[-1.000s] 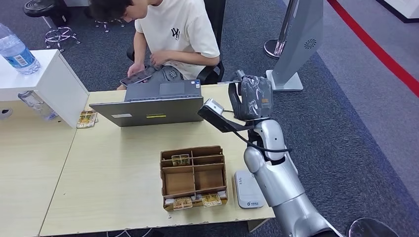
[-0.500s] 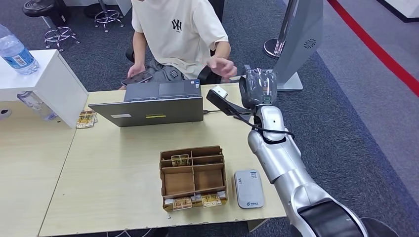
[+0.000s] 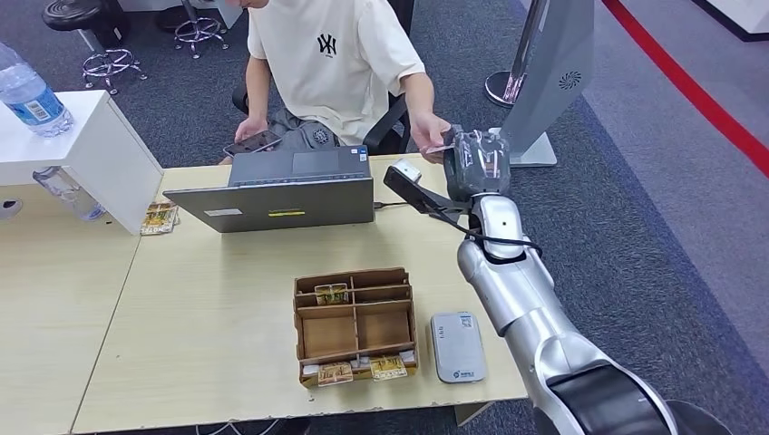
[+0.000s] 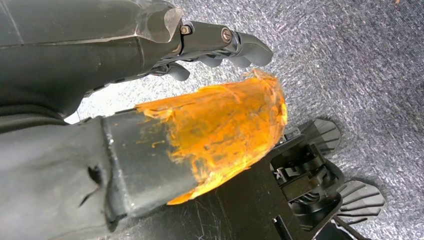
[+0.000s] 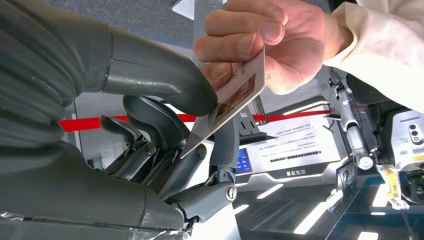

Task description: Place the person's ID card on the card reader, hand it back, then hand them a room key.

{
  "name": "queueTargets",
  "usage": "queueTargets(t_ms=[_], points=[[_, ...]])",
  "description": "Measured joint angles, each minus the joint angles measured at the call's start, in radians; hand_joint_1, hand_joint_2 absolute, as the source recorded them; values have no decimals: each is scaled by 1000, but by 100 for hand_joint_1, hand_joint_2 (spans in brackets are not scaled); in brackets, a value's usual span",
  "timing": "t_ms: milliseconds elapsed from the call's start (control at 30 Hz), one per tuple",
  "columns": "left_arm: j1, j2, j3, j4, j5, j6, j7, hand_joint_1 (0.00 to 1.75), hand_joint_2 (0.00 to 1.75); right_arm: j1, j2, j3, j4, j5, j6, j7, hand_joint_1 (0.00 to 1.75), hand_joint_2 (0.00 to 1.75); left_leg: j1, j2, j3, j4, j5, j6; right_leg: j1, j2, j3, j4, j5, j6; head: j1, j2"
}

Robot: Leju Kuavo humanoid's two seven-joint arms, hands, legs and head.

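The right hand was raised past the far edge of the worktop, meeting the person's hand. In the right wrist view the ID card, pale with a brownish printed patch on its face, sat tilted between the robot's thick grey thumb and its darker fingers, while the person's fingers also pinched its other end. The robot's grasp was already closed on the card, though contact on the far side was hidden. The card reader, a white flat box, lay near the worktop's front edge just beside the brown compartmented tray. The left hand hung over grey carpet, fingers open, holding nothing.
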Motion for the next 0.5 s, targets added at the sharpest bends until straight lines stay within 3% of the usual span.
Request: queueTargets(t_ms=[200,333,500], points=[[0,0,-4,0,0,-7,1,0,0,14,-6,-21,-3,18,0,-2,175,175,0,0,-1,0,0,0,0,0,0,0,0,0,0,0],[0,0,-9,0,0,-8,6,0,0,31,-7,-42,-17,33,0,-13,0,175,0,-1,-2,0,0,0,0,-1,-1,0,-1,0,0,0],[0,1,-20,0,2,-7,7,0,0,53,-8,-67,-36,49,0,-21,0,175,0,-1,-2,0,0,0,0,0,-2,0,-1,0,0,0]])
